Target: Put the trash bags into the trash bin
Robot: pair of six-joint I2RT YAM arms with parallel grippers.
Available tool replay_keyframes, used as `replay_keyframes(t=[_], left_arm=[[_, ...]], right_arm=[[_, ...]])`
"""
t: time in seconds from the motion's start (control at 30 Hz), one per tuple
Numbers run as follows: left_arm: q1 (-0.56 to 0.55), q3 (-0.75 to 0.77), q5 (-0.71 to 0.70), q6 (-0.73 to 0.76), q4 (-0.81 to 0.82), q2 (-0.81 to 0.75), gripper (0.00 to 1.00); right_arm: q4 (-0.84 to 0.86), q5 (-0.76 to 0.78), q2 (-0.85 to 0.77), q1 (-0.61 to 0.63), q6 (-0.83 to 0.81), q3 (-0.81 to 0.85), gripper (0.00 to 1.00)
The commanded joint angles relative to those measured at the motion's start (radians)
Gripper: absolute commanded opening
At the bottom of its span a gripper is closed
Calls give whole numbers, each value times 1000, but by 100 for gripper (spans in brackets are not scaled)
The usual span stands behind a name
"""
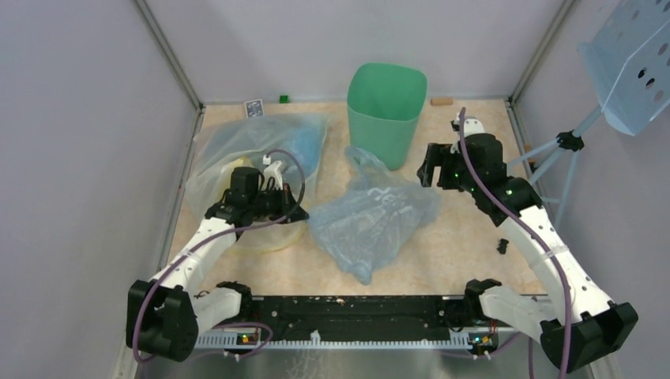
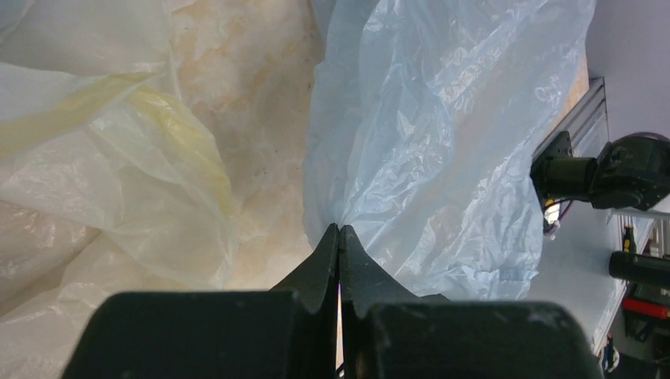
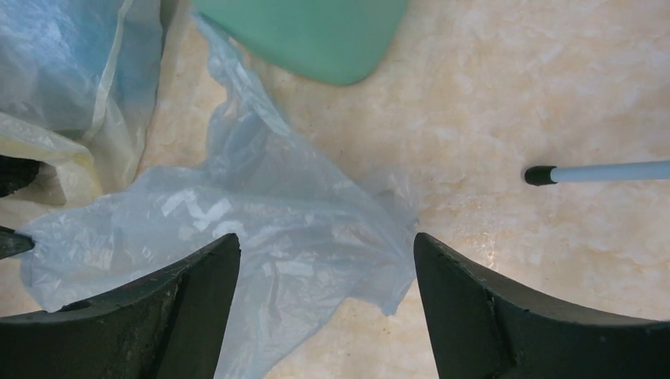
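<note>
Trash bag [image 1: 371, 217]: left edge pinched in left gripper [image 2: 340, 229]; right gripper [image 3: 327, 241] spread wide over right edge.

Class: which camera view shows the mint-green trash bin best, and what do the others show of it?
The top external view: the trash bin stands whole there, open rim and tapering sides visible. The right wrist view catches only a slice of its green wall at the top edge. The left wrist view shows none of it.
</note>
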Motion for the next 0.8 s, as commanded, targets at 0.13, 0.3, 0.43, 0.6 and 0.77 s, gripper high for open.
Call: replay_keyframes(t=[0.13, 0.3, 0.43, 0.6, 0.77], left_arm=[[-32, 114, 205, 177, -91, 18, 0], [-84, 93, 235, 172, -65, 1, 0], [-133, 87, 257, 178, -49, -2, 0], [-175, 89, 244, 188, -51, 10, 0], [-195, 87, 236, 188, -52, 9, 0]], right_arm=[[92, -168, 80, -6, -12, 42, 75], [173, -258, 185, -6, 1, 59, 71], [230, -259, 241, -7, 24, 21, 70], [355, -196, 296, -7, 66, -74, 70], [375, -150, 370, -7, 112, -103, 68]])
